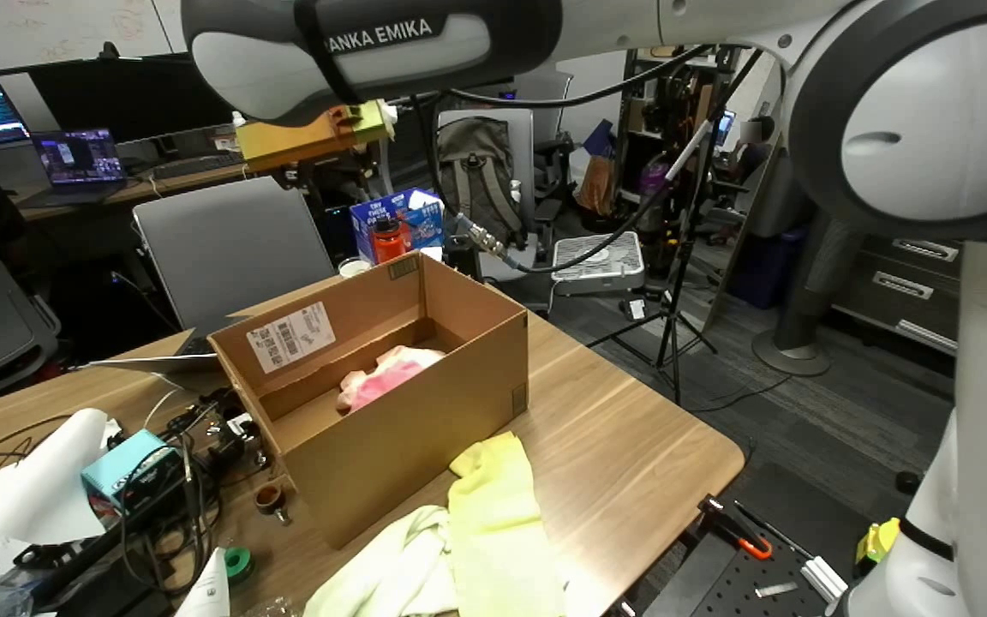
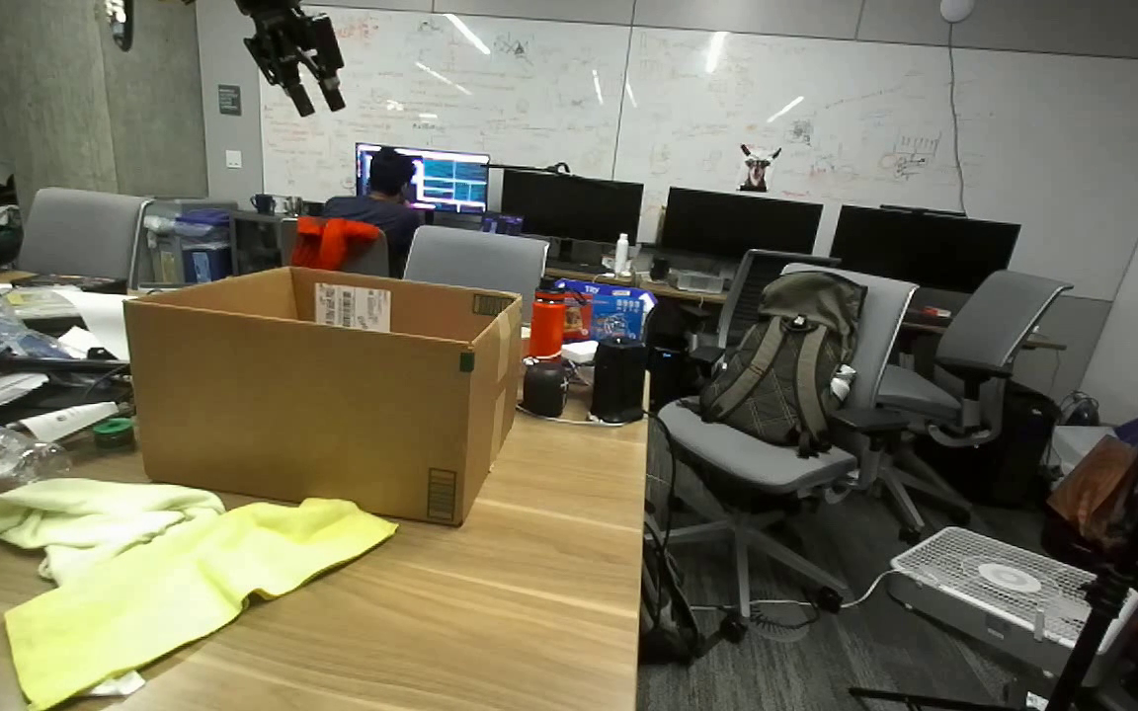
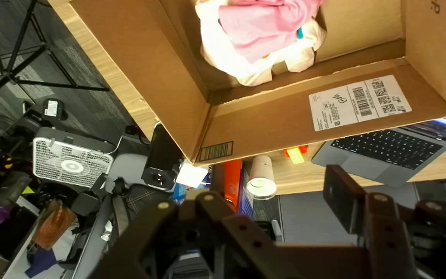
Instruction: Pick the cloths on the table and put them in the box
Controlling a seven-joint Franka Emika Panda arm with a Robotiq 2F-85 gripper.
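Note:
The open cardboard box (image 1: 408, 437) stands on the wooden table; it also shows in an exterior view (image 2: 302, 395) and the wrist view (image 3: 261, 120). A pink cloth (image 1: 384, 384) and a pale peach cloth (image 3: 227, 54) lie bunched together inside it. A yellow cloth (image 1: 498, 523) and a pale green cloth (image 1: 399, 561) lie on the table beside the box, partly overlapping; the yellow (image 2: 194, 583) and pale green (image 2: 115, 518) also show in an exterior view. My gripper (image 2: 319, 97) is high above the table, open and empty. In the wrist view its fingers (image 3: 279, 180) stand apart.
Cables, papers and a teal box (image 1: 134, 467) clutter the table beside the box. A green tape roll (image 1: 237, 564) lies near them. A red bottle (image 2: 547, 326), a paper cup (image 3: 261, 178) and a laptop (image 3: 385, 151) are behind the box. Chairs (image 1: 232, 244) stand past the table edge.

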